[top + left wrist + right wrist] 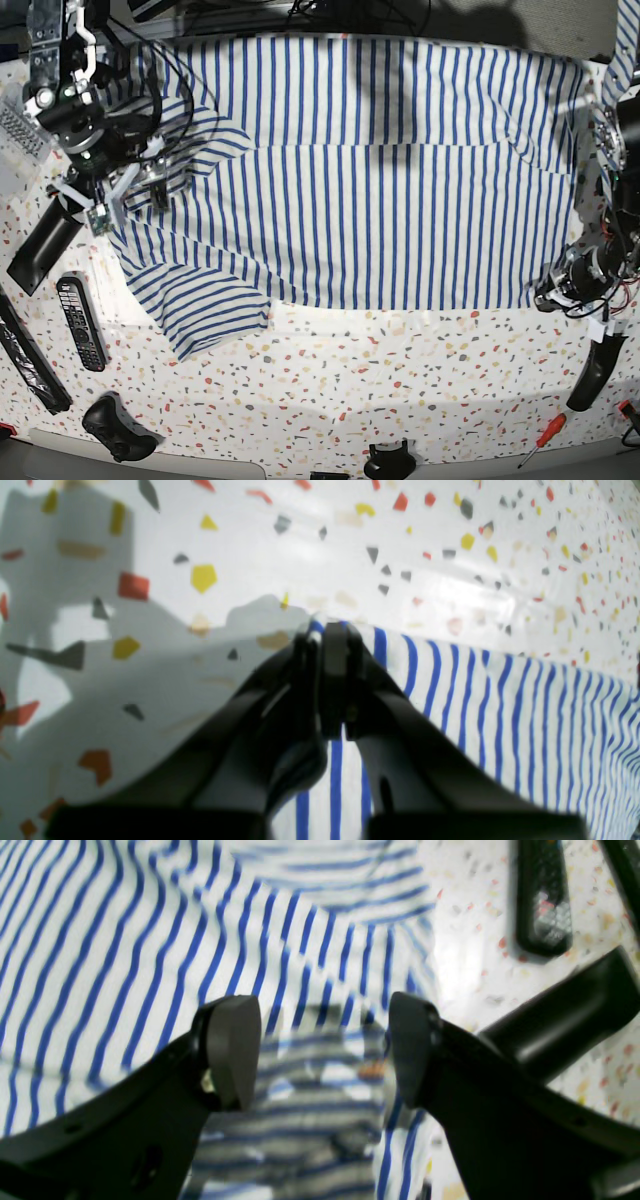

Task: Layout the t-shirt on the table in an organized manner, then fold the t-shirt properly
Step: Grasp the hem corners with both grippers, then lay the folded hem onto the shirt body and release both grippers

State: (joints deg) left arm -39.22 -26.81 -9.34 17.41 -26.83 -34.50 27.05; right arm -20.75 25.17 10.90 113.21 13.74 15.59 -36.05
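Note:
The white, blue-striped t-shirt (380, 180) lies spread flat over the far half of the speckled table (400, 380). One sleeve (210, 305) points toward the front left. My left gripper (545, 298) is at the shirt's front right corner. In the left wrist view the left gripper (327, 630) is shut on the shirt's edge (525, 715), low over the table (300, 555). My right gripper (140, 185) is over the shirt's left side. In the right wrist view the right gripper (320, 1050) is open and empty well above the striped cloth (125, 940).
A remote control (82, 322) lies left of the sleeve and also shows in the right wrist view (542, 895). A black bar (25, 355), a game controller (118, 425) and a red-handled screwdriver (545, 437) lie near the front edge.

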